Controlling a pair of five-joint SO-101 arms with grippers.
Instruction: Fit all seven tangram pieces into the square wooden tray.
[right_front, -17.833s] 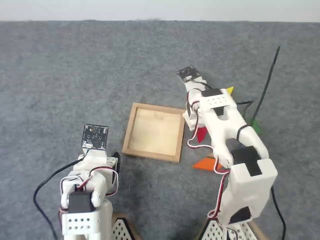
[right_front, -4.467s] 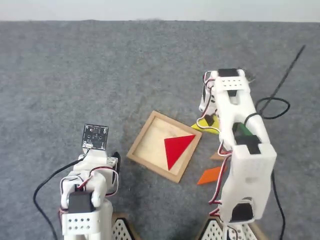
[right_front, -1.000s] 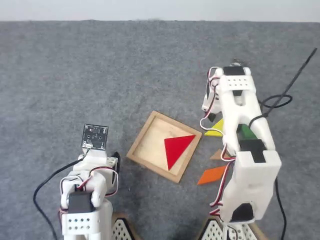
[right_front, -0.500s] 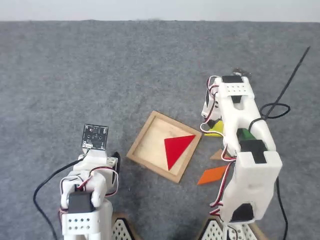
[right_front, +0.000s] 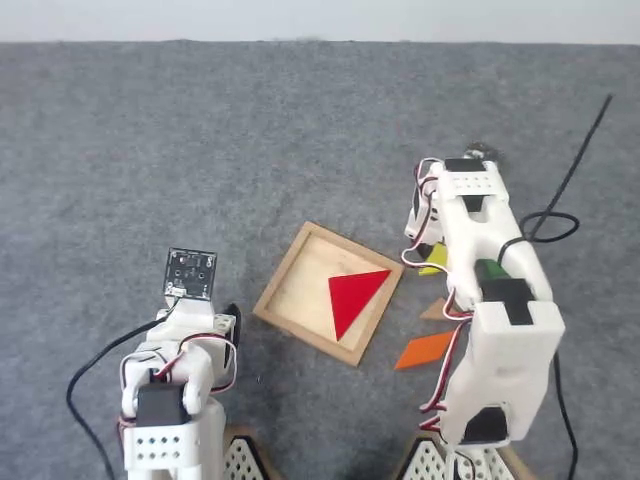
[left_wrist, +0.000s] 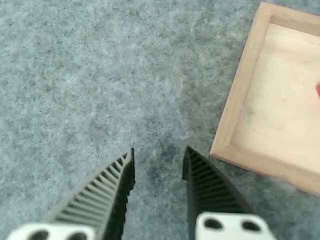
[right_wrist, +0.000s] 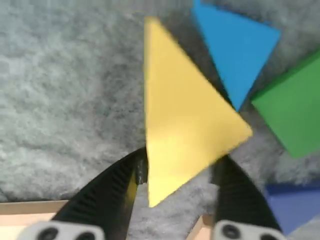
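- While my right fingers (right_wrist: 117, 187) are clamped on one corner of the yellow triangle (right_wrist: 185, 115), one finger on each side, that piece sits at about 3 o'clock of the wooden tray (right_front: 280, 266), just outside its rim
- A dark shadow lies along the yellow triangle's far edge; I cannot tell for sure whether it is clear of the grey counter (right_front: 150, 150)
- From my right wrist, a light blue triangle (right_wrist: 235, 45) is just beside the yellow one, a green piece (right_wrist: 295, 115) lies next to both, and a corner of a darker blue piece (right_wrist: 295, 197) shows close to one of my fingers
- From above, the green piece is partly hidden under my right arm, farther out at 3 o'clock from the tray
- The tray is turned so that its corners point to roughly 12, 3, 6 and 9 o'clock
- The red triangle (right_front: 352, 295) lies flat inside the tray, in its 3 o'clock half; bare wood shows in the 9 o'clock half
- An orange piece (right_front: 424, 350) rests on the counter at 4 o'clock of the tray, apart from it, with a small tan piece (right_front: 433, 310) just above it beside my right arm
- My left fingers (left_wrist: 107, 192) are apart with nothing between them, low over the counter at 8 o'clock of the tray, near its rim but not touching
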